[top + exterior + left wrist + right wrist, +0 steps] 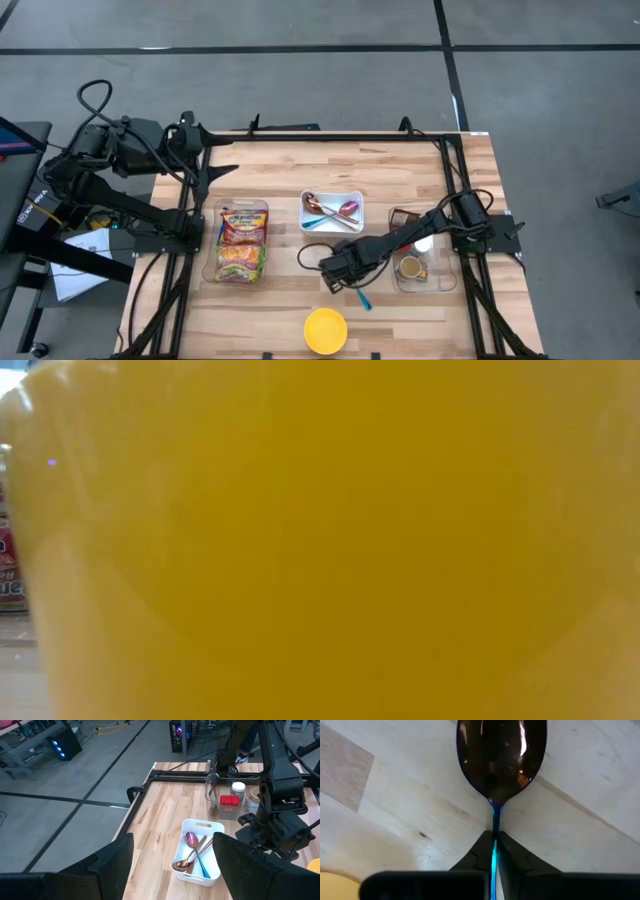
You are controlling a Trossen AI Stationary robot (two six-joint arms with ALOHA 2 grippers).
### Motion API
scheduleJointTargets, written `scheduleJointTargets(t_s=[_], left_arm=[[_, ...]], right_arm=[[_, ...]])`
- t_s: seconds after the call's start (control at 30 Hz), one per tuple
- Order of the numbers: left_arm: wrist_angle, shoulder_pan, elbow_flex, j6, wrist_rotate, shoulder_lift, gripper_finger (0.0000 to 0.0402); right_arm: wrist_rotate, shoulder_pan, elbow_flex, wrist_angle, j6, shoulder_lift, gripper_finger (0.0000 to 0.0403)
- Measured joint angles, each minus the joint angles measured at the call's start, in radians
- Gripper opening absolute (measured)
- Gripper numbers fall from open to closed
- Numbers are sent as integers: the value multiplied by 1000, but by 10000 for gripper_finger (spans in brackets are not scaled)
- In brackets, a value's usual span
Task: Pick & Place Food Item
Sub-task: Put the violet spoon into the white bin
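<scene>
Where the high view looks down on the bench (pixel 300 175), we see three containers in a row: a clear bin (pixel 240 243) on the left holding noodle packets (pixel 243 228), a white tray (pixel 332 211) in the middle holding spoons (pixel 330 210), and a clear tub (pixel 418 262) on the right holding jars and small tins. A yellow bowl (pixel 325 331) stands near the front edge. The right claw (pixel 338 275) hangs low between tray and bowl, with a blue-handled spoon (pixel 362 298) jutting from it just above the wood. The left claw (pixel 205 172) waits back at the bench's left rear corner.

In the low view the yellow bowl (pixel 330 540) fills nearly everything (a sliver of red packet shows at the left).

From the left wrist we see the white tray (pixel 200 851) with its spoons (pixel 192 852), and behind it the clear tub (pixel 232 795) with a red-lidded item; that claw's own fingers (pixel 107 865) stand wide apart, holding nothing.

From the right wrist, the spoon (pixel 501 757) has its dark bowl stretched out ahead over the planks, its thin blue handle pinched between fingers (pixel 479 851) closed tight upon it.
</scene>
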Motion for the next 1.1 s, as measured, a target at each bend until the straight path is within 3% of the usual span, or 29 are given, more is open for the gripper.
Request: scheduleJointTargets(t_s=[0.17,0.33,0.7,0.9,1.1], left_arm=[[0,0,0,0,0,0,265],[0,0,0,0,0,0,265],[0,0,0,-8,0,0,265],[0,0,0,-32,0,0,265],[-57,0,0,-81,0,0,265]], right_arm=[[-11,4,39,-51,-44,8,4],[46,12,117,-108,-97,-1,2],[204,-1,432,-268,-232,-3,1],[306,-78,577,-348,-162,-5,1],[380,-135,601,-353,4,-22,0]])
